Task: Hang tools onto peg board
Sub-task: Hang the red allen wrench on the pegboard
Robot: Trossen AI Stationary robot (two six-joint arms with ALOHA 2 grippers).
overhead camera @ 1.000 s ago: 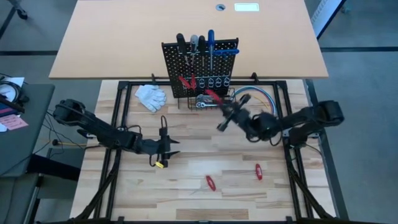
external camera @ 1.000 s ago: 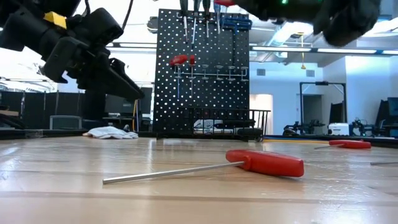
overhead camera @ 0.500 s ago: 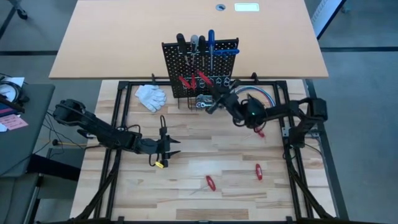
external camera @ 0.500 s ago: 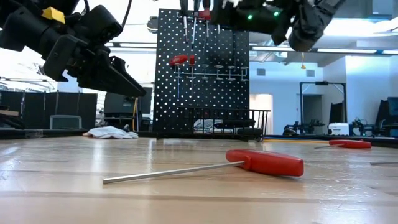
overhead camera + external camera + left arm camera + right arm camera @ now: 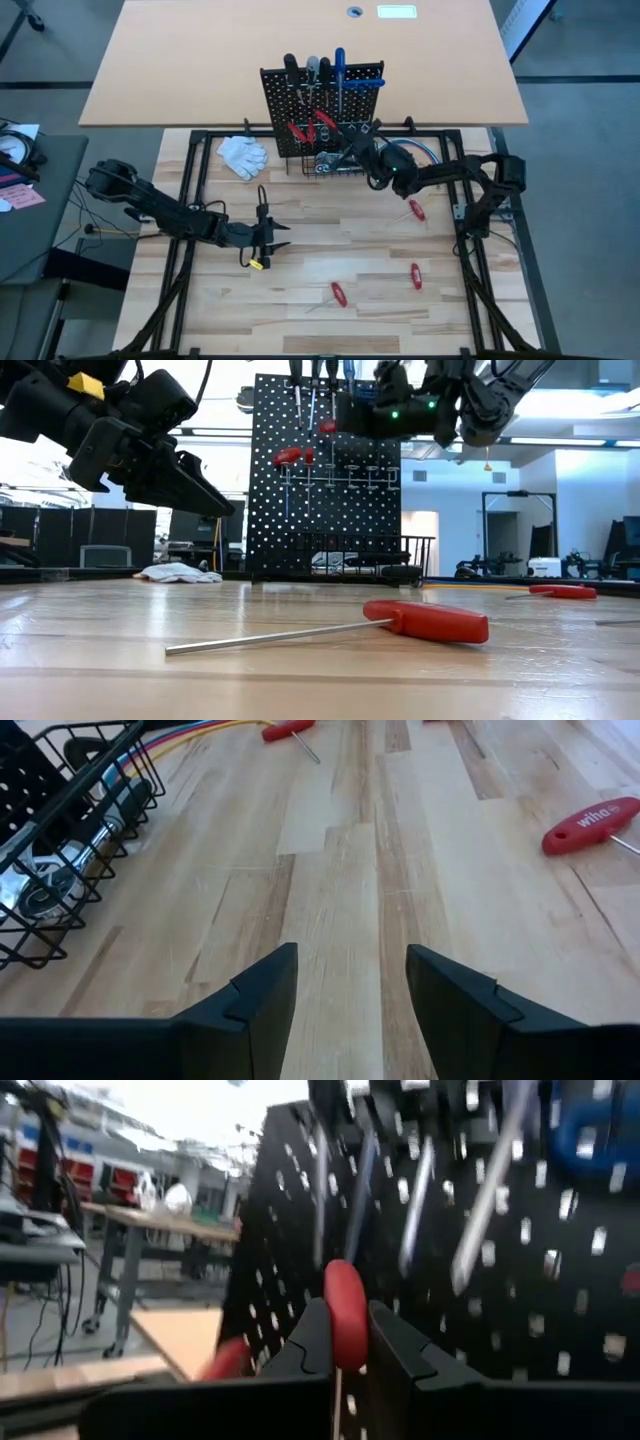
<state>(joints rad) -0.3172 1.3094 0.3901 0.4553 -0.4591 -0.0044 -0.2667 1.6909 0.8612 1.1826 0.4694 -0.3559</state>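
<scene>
Swung up to the peg board [image 5: 322, 105], right end effector [image 5: 340, 1342] grips a red-handled hex key [image 5: 346, 1312]; left end effector [image 5: 350, 985] open.

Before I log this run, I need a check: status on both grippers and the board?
Right gripper shut on a red-handled tool, up at the peg board. Left gripper open, empty, above the table. Nothing seen blocking.

The bench [image 5: 300, 250] is pale wood planking, grain showing, with a light sheen. The peg board [image 5: 262, 480] looks like matt black perforated metal; the wire basket [image 5: 60, 840] at its base is thin black wire and holds a shiny chrome ratchet wrench [image 5: 40, 885]. A red-handled hex key [image 5: 425, 622] has a smooth, glossy plastic grip and bare steel shaft. At the board's nine o'clock lie white cloth gloves [image 5: 243, 155].
</scene>
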